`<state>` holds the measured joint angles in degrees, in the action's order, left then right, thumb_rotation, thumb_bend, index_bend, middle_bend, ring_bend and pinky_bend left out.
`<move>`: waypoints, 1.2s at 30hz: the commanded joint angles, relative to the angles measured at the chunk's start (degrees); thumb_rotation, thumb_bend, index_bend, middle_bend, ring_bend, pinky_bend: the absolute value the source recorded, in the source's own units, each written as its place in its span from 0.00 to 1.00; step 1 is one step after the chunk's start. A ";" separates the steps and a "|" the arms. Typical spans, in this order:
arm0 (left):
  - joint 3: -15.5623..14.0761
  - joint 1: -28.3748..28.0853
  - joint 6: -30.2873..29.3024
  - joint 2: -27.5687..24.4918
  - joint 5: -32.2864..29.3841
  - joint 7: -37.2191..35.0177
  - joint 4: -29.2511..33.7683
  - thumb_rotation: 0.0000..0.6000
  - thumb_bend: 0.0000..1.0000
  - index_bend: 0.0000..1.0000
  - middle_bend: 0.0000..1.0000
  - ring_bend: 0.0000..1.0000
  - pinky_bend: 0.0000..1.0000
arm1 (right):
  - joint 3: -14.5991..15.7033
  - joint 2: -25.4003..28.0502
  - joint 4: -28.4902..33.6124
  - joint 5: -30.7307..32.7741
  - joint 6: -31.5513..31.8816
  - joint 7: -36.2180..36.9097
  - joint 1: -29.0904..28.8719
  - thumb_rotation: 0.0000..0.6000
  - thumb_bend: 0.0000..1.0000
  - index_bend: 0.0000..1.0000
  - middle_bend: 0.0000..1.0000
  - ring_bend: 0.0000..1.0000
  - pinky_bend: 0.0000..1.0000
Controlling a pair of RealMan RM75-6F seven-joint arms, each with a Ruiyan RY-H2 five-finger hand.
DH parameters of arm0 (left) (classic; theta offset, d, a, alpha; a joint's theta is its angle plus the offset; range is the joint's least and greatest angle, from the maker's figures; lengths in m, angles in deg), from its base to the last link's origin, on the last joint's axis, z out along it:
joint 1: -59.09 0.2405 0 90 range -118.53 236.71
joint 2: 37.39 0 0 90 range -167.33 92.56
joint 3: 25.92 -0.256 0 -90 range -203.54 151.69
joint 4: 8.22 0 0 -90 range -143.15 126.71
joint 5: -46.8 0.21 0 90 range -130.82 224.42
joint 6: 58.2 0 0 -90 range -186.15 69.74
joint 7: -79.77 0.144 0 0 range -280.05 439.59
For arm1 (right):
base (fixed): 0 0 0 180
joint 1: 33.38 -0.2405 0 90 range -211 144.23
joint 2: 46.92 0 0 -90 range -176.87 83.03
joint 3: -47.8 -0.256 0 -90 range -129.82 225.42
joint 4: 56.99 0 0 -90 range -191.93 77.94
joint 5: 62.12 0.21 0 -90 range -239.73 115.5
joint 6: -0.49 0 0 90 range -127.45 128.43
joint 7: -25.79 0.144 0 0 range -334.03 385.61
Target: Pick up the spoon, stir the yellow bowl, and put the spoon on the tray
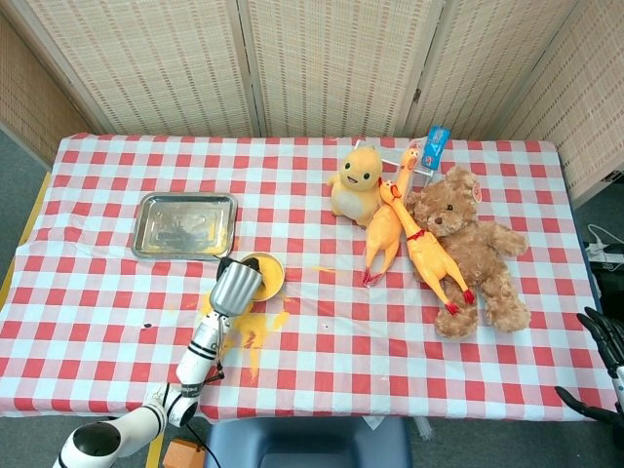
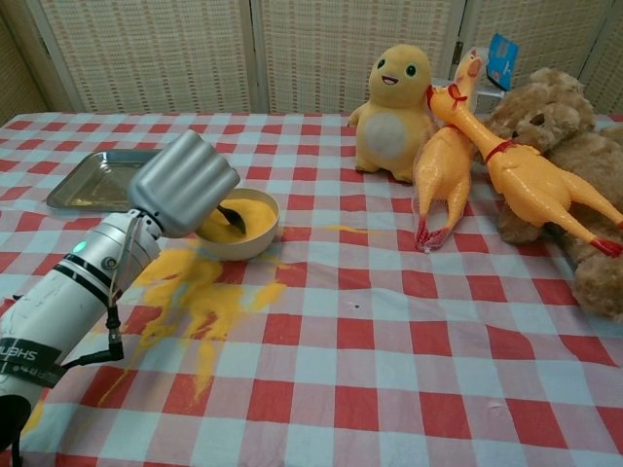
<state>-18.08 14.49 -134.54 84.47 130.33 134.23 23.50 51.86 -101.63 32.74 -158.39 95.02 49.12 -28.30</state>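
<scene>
1. Left hand (image 2: 185,183), silver and fisted, sits left of centre in the chest view, curled round the dark spoon (image 2: 232,216) and holding it.
2. Spoon bowl dips into the small yellow round bowl (image 2: 255,226), down in the yellow powder; handle mostly hidden behind the fingers.
3. Same left hand (image 1: 236,286) in the head view, lower left of centre, right against the yellow bowl (image 1: 267,273) rim.
4. Spilled yellow powder (image 2: 200,292) smeared over the red-and-white checked worktop (image 2: 389,370), just below the bowl.
5. Shiny rectangular metal tray (image 1: 185,223) up-left of the bowl, some yellow powder in it; more than half of it (image 2: 95,180) seen in the chest view.
6. Right hand (image 1: 604,366), dark, pokes in at the lower right edge of the head view, off the worktop; fingers look spread, nothing in them.
7. Toy pile upper right: yellow plush duck-like toy (image 2: 399,97), two orange rubber chickens (image 2: 458,156), brown teddy bear (image 2: 574,165), small blue card (image 2: 502,48) behind them.
</scene>
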 commanded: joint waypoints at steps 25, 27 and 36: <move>1.23 1.58 -2.02 -3.97 0.23 1.31 6.48 1.00 0.47 0.26 1.00 1.00 1.00 | 0.28 0.03 0.11 -0.64 -0.31 -0.14 -0.14 1.00 0.09 0.00 0.00 0.00 0.00; 1.69 1.98 -1.81 -5.24 -0.32 1.22 8.75 1.00 0.47 0.28 1.00 1.00 1.00 | 0.29 0.04 0.17 -0.68 -0.26 -0.17 -0.12 1.00 0.09 0.00 0.00 0.00 0.00; 6.95 2.84 8.84 -18.29 -11.45 9.58 32.09 1.00 0.49 0.29 1.00 1.00 1.00 | 0.38 0.02 0.24 -0.81 -0.28 -0.32 -0.13 1.00 0.09 0.00 0.00 0.00 0.00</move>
<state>-13.60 16.98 -131.28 72.14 124.58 138.42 46.43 52.24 -101.61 32.98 -159.19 94.75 48.80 -28.42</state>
